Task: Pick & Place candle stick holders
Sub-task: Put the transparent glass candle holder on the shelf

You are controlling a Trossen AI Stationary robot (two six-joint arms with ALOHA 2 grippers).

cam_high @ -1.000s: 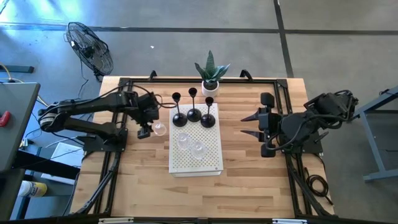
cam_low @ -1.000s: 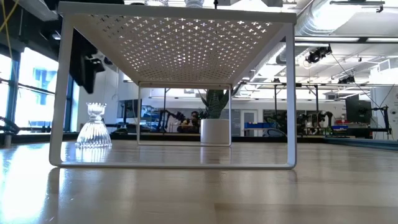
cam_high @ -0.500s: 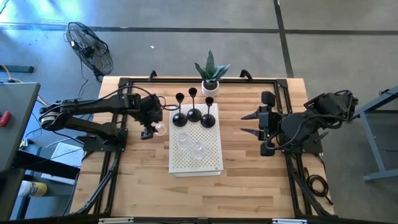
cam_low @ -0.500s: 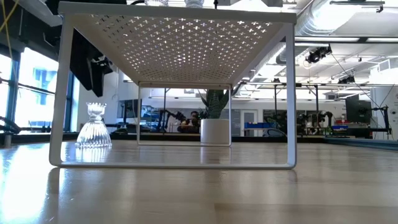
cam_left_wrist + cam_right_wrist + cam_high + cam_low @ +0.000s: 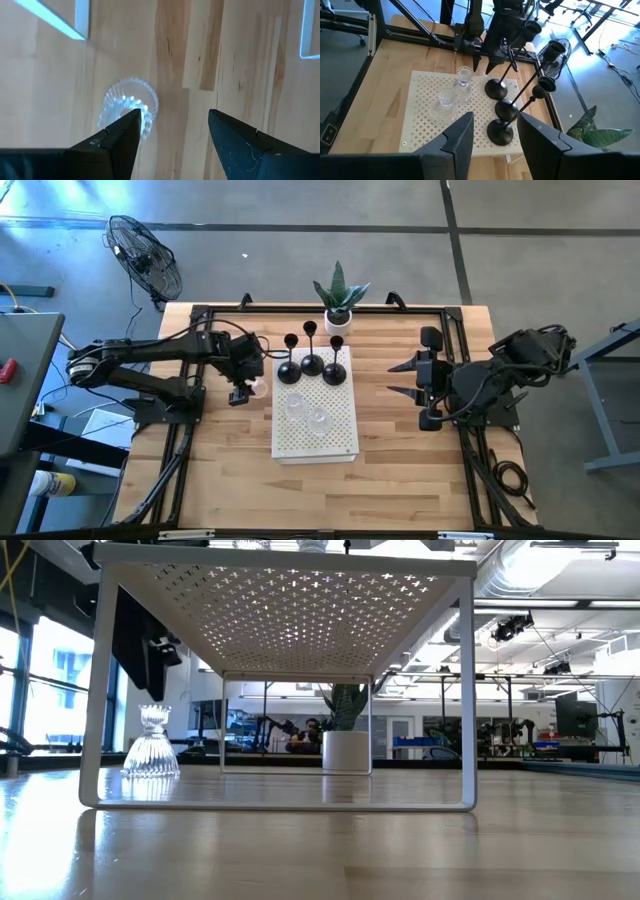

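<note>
Three black candle stick holders [image 5: 312, 360] stand on their domed bases at the far end of a white perforated rack [image 5: 340, 442]. Two clear glass holders [image 5: 306, 412] stand on the rack nearer the front. A third clear glass holder [image 5: 259, 387] stands on the table just left of the rack; it also shows in the low view [image 5: 152, 745] and in the left wrist view [image 5: 131, 107]. My left gripper [image 5: 240, 390] is open, pointing down, above this holder and slightly to its left, clear of it. My right gripper [image 5: 402, 380] is open and empty at the table's right.
A green plant in a white pot [image 5: 340, 298] stands behind the rack at the far edge. The rack stands on thin legs [image 5: 89, 690] close beside the glass holder on the table. Black frame rails [image 5: 180, 450] run along the table's sides. Bare wood lies in front of the rack.
My left gripper has moved a little toward the table's right, closer over the clear glass holder on the table, staying open. The top of the leftmost black holder has moved a little to the right; the other holders have not moved.
</note>
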